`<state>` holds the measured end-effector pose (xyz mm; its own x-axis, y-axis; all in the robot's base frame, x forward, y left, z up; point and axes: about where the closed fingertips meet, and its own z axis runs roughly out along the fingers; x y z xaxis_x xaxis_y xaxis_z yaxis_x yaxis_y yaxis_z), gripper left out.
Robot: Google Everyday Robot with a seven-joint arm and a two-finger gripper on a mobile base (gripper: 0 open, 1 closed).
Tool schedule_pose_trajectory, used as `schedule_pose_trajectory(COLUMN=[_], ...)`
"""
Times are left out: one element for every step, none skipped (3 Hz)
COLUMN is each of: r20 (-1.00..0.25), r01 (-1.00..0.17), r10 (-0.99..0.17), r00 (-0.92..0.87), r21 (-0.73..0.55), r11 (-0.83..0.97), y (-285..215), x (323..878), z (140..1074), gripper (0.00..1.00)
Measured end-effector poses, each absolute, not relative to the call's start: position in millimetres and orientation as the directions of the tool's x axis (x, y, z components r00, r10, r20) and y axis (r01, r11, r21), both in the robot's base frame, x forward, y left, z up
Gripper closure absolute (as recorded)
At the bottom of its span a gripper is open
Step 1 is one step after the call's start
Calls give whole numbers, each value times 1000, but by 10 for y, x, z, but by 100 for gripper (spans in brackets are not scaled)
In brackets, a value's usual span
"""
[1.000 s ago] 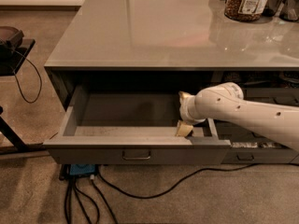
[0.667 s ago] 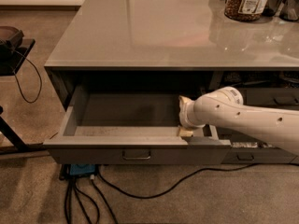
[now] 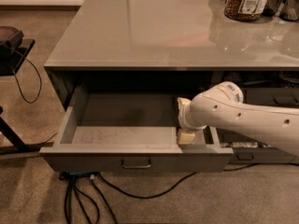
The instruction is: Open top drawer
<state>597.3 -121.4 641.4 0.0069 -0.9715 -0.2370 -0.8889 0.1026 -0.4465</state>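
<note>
The gripper point(image 3: 186, 135) is hanging inside the top drawer point(image 3: 93, 155), its pale tip sitting close behind the front panel near that panel's right end. The gripper is spread wide open. The drawer is standing pulled well out from under the countertop point(image 3: 154, 27), with its scuffed grey floor showing to the gripper's left. The pull handle point(image 3: 136, 163) is lying below and to the left of the gripper on the panel's outer face. The opening is looking nearly complete. Finishing it well is calling for a straight, level pull toward the camera, because an off-centre drag risks skewing the drawer on its runners. The drawer's long axis is running left to right, its front is facing the camera, and its travel is running crosswise to that axis.
</note>
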Motion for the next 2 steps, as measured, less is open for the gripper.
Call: schedule_pose_trajectory(r20=[-187, -172], r01=[-908, -929], r10=[-982, -984], r00=[34, 55], r21=[-417, -371], r11=[48, 13], y=[-1260, -1341], x=[5785, 5631], z=[6542, 6571], gripper=[0, 0])
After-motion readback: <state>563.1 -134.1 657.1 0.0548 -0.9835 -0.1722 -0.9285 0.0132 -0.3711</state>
